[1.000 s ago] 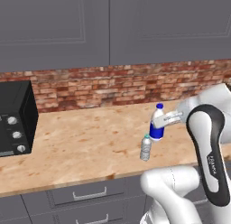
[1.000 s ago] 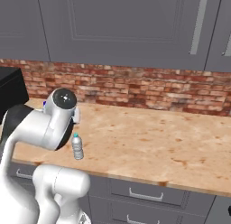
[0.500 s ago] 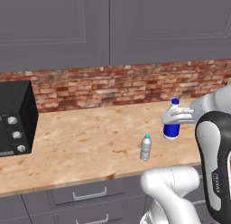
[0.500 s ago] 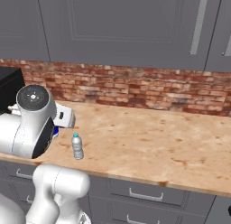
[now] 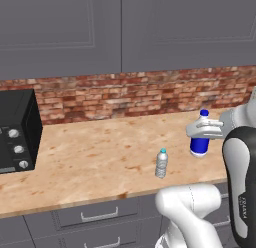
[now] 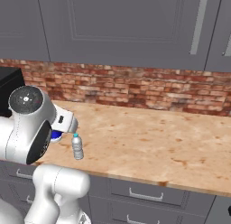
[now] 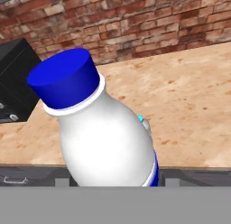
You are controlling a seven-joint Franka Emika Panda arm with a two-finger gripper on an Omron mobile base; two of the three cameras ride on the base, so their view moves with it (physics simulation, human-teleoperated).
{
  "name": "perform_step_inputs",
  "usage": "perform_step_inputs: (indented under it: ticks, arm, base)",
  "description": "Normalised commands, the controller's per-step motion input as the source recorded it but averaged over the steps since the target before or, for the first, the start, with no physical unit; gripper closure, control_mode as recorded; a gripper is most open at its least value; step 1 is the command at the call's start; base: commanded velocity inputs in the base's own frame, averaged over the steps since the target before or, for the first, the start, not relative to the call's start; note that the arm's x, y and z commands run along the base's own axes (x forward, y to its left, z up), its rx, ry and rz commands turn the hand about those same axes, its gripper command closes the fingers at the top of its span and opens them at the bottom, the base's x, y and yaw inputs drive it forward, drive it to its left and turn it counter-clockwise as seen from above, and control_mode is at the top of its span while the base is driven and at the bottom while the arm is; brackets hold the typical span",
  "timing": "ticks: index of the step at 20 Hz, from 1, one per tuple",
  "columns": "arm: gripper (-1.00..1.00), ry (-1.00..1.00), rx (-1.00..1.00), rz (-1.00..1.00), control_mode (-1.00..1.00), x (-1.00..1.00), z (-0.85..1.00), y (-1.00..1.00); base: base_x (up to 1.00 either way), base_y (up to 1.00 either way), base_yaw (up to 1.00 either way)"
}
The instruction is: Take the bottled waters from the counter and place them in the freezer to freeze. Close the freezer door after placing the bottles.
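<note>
- At the far left of the tabletop [image 5: 100, 147] sits a black appliance [image 5: 17, 129] with knobs. It plays no part in your task; the brick wall [image 5: 125, 94] runs behind it.
- Moving right, the clear ribbed bottle [image 5: 161, 163] with the teal cap stands upright near the front edge. It has not shifted over the last second and is untouched. In the right base view you see it [image 6: 77, 147] just beside the arm's wrist, apart from it.
- Further right, the blue-labelled bottle [image 5: 200, 140] is what changed. A second ago it stood just behind the clear one. Now it is lifted and carried to the right, well apart from its partner. Its base looks to be clear of the tabletop, though you cannot be sure from this angle.
- Your gripper [image 5: 203, 129] is clamped across that bottle's white upper body, below the blue cap. The jaws are part-way in and pinching it, not spread. In the hand view the bottle [image 7: 101, 137] leans steeply across the picture, so it sits tilted relative to the hand.
- What this means for you: the first bottle appears secured and on its way, so the pick step looks done. The freezer cannot be seen from here, so you will likely need to swing or drive toward it.
- The second bottle waits on the tabletop, and the door closing is not yet done.
</note>
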Motion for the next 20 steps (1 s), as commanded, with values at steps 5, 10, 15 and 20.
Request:
perform_step_inputs:
  ticks: [5,10,15,20]
  arm:
    - [1.00,0.00,0.00,0.00,-1.00,0.00,0.00,0.00]
    - [1.00,0.00,0.00,0.00,-1.00,0.00,0.00,0.00]
    - [1.00,0.00,0.00,0.00,1.00,0.00,0.00,0.00]
    - [1.00,0.00,0.00,0.00,1.00,0.00,0.00,0.00]
  base:
    - [0.00,0.00,0.00]
    - [0.00,0.00,0.00]
    - [-0.21,-0.01,-0.08]
    - [-0.59,0.00,-0.43]
